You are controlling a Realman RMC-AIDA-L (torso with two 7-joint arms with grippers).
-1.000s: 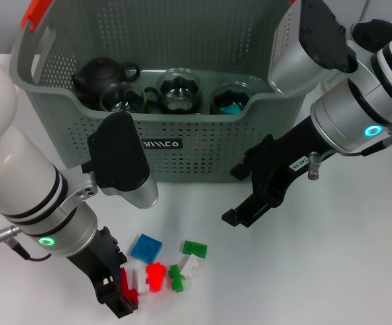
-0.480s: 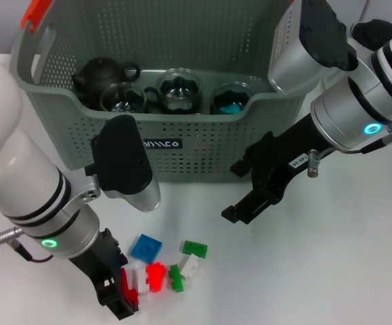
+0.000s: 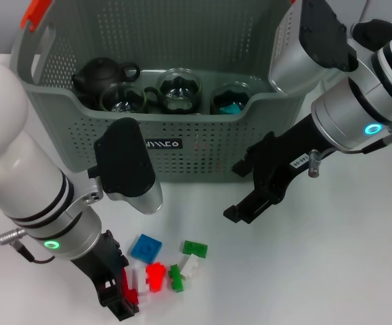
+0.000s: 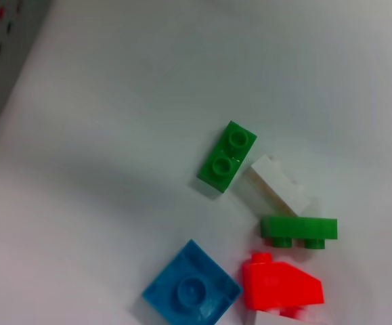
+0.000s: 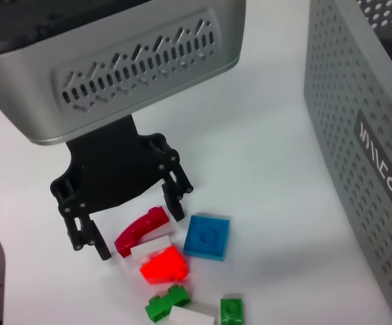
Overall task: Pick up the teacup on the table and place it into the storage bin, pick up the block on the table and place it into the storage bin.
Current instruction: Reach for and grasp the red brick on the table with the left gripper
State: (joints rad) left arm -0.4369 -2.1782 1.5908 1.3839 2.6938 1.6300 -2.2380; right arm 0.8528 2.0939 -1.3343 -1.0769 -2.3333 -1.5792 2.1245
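Note:
The storage bin [image 3: 202, 145] stands at the back and holds a dark teapot [image 3: 99, 73] and three glass teacups [image 3: 179, 89]; one cup has a blue block [image 3: 231, 107] in it. Several blocks lie on the table in front: a blue plate [image 3: 146, 248], a green one [image 3: 195, 248] and a bright red one [image 3: 156, 276]. My left gripper [image 3: 122, 288] is low over the table, open, with a dark red block [image 5: 141, 228] lying between its fingers. Over the table to the right of the blocks, my right gripper [image 3: 244, 193] hangs open and empty.
The left wrist view shows the blue plate [image 4: 191, 291], two green blocks [image 4: 227, 156], a white block [image 4: 279, 193] and the bright red block [image 4: 281, 288] close together. The bin wall [image 5: 358, 135] rises just behind them. Bare white table [image 3: 317, 271] lies to the right.
My left arm has shifted slightly right and down toward the blocks. The right arm and the blocks have hardly moved.

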